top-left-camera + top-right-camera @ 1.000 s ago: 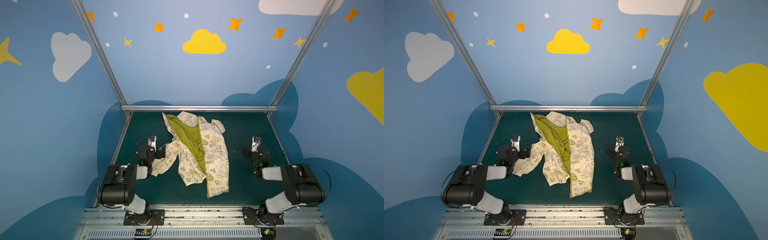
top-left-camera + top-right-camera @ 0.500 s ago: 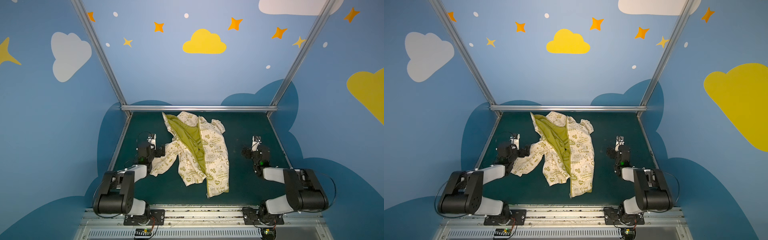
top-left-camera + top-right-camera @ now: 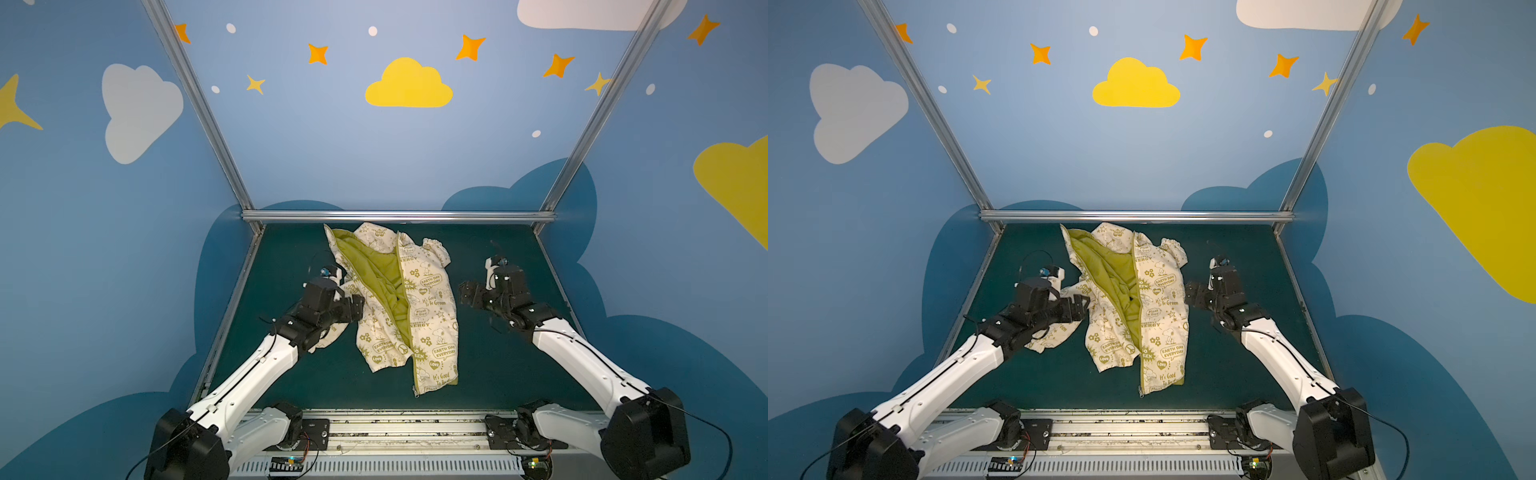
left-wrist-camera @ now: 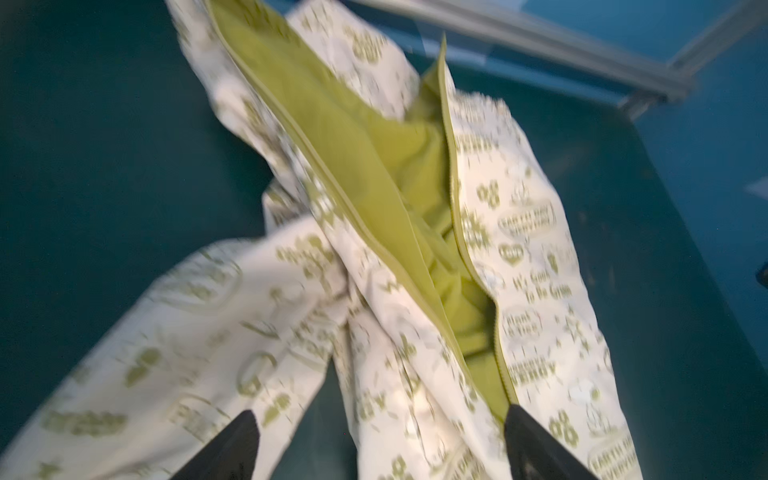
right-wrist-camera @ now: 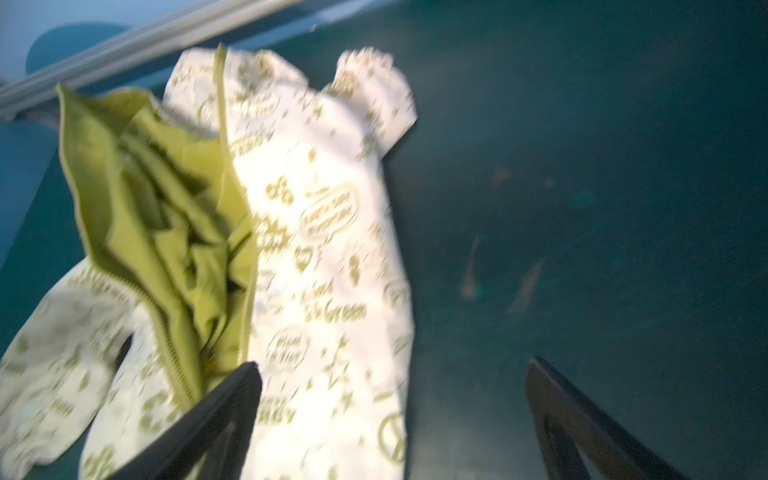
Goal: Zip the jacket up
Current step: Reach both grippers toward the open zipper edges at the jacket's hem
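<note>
The jacket (image 3: 432, 307) (image 3: 1163, 307) lies on the dark green mat with its collar toward the back. Its front is spread apart and the olive lining (image 3: 374, 270) (image 4: 374, 174) shows. The olive zipper (image 3: 405, 291) (image 5: 166, 332) runs along the right panel's edge down to the hem. My left gripper (image 3: 355, 305) (image 3: 1077, 307) (image 4: 380, 419) is open above the left sleeve (image 3: 332, 336) and left front panel; cloth lies between its fingers. My right gripper (image 3: 467, 293) (image 3: 1192, 293) (image 5: 392, 370) is open, hovering at the jacket's right edge, one finger over cloth, the other over mat.
The mat (image 3: 498, 365) is bounded by a metal rail at the back (image 3: 399, 216) and slanted rails at both sides (image 3: 232, 307). Blue painted walls stand close behind them. Both arm bases (image 3: 303, 428) sit at the front edge.
Both arms have stretched out from their folded poses. The left gripper has moved right, over the sleeve toward the jacket's body. The right gripper has moved left to the jacket's right edge.
</note>
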`<state>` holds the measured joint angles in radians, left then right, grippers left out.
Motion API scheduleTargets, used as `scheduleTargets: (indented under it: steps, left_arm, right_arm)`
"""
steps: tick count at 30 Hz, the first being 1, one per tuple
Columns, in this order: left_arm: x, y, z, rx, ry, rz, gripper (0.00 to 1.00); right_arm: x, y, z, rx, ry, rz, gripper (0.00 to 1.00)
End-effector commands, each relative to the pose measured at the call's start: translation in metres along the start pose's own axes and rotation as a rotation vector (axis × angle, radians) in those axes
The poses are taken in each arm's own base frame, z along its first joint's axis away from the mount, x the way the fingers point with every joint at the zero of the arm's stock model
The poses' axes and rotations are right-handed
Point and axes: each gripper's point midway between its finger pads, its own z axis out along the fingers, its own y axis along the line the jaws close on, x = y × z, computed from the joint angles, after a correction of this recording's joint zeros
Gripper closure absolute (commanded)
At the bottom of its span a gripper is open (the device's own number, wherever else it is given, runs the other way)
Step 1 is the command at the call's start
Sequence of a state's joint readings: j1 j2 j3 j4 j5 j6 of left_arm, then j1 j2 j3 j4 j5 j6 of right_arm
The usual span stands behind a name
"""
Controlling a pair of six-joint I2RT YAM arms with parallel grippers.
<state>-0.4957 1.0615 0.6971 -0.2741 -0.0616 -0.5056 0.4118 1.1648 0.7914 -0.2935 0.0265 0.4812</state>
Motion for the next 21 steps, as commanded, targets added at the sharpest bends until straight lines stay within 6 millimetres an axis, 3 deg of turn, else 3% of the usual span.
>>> scheduleTargets:
  steps: [1, 5, 8, 15, 18, 21]
  left_arm:
    - [0.045, -0.024, 0.003, 0.066, 0.118, -0.151, 0.14]
    - [0.078, -0.060, 0.018, 0.186, 0.161, -0.204, 0.19]
    - [0.092, -0.079, 0.027, 0.234, 0.195, -0.208, 0.20]
    - [0.108, -0.097, 0.050, 0.252, 0.248, -0.229, 0.27]
    - [0.111, -0.103, 0.061, 0.268, 0.261, -0.250, 0.35]
    - [0.112, -0.103, 0.068, 0.258, 0.256, -0.254, 0.54]
  right_arm:
    - [0.057, 0.006, -0.007, -0.045, 0.202, 0.160, 0.01]
    - [0.078, 0.023, -0.008, -0.145, 0.261, 0.220, 0.01]
    - [0.094, 0.025, -0.005, -0.175, 0.306, 0.258, 0.01]
    - [0.107, 0.027, -0.001, -0.187, 0.354, 0.283, 0.01]
    - [0.110, 0.033, 0.000, -0.221, 0.364, 0.306, 0.01]
    - [0.114, 0.041, -0.002, -0.263, 0.378, 0.314, 0.01]
